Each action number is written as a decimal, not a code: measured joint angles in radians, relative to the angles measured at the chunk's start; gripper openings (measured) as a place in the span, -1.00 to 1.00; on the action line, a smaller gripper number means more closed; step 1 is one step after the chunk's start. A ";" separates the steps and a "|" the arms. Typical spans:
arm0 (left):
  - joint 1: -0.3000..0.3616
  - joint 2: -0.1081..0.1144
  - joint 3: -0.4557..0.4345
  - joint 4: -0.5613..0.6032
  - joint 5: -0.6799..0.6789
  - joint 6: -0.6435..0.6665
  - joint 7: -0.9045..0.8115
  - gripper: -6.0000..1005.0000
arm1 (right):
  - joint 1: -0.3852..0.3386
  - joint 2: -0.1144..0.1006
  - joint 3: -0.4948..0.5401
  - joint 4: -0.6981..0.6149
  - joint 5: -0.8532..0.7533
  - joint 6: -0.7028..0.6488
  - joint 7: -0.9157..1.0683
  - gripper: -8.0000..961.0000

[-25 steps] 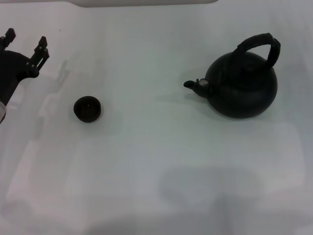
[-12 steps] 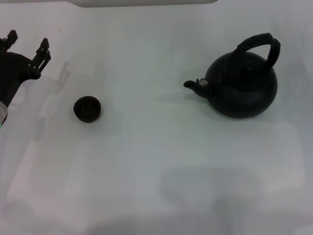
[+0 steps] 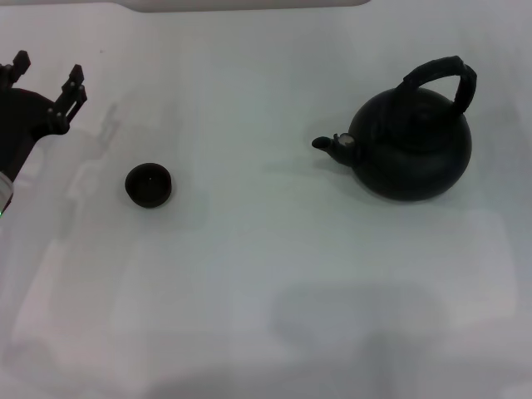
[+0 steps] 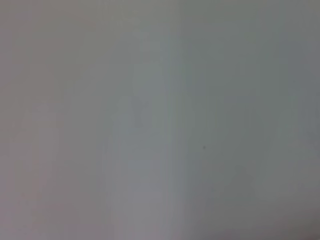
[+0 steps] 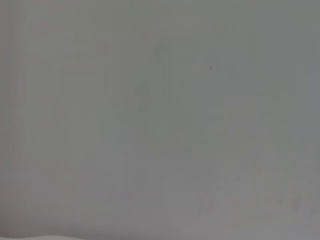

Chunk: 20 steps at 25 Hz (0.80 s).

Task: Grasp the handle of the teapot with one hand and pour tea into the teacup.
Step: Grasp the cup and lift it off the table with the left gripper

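1. The teapot (image 3: 411,150) was matte black all over, plain and without pattern
2. Its spout (image 3: 332,145) was black with a silvery base
3. The handle (image 3: 440,73) was black, with a rough ridged texture
4. The teacup (image 3: 149,184) was black too, dark inside
5. The table (image 3: 249,274) was plain white, faintly grey-green
6. The left gripper (image 3: 46,79) was black

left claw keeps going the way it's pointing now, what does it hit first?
Probably nothing. In the head view the left claw, open at the left edge, points toward the table's far side. The teacup sits nearer and to its right, the teapot far right. Depth is unclear.
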 joint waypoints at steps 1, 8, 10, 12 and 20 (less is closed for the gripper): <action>0.000 0.000 0.000 0.000 0.000 0.000 0.000 0.52 | 0.000 0.000 0.000 0.000 0.000 0.000 0.000 -0.09; 0.000 0.000 0.000 0.001 0.000 0.000 -0.004 0.52 | 0.000 0.000 0.001 0.001 0.000 0.000 0.000 -0.09; 0.000 -0.001 0.000 0.001 0.000 0.000 -0.004 0.52 | 0.000 0.000 0.001 0.001 0.000 0.000 0.000 -0.09; 0.000 -0.001 0.000 0.001 0.000 0.000 -0.004 0.52 | 0.000 0.000 0.001 0.001 0.000 0.000 0.000 -0.09; 0.000 -0.002 0.000 0.000 0.000 0.003 -0.004 0.52 | 0.000 0.000 0.001 0.003 0.000 0.000 0.000 -0.09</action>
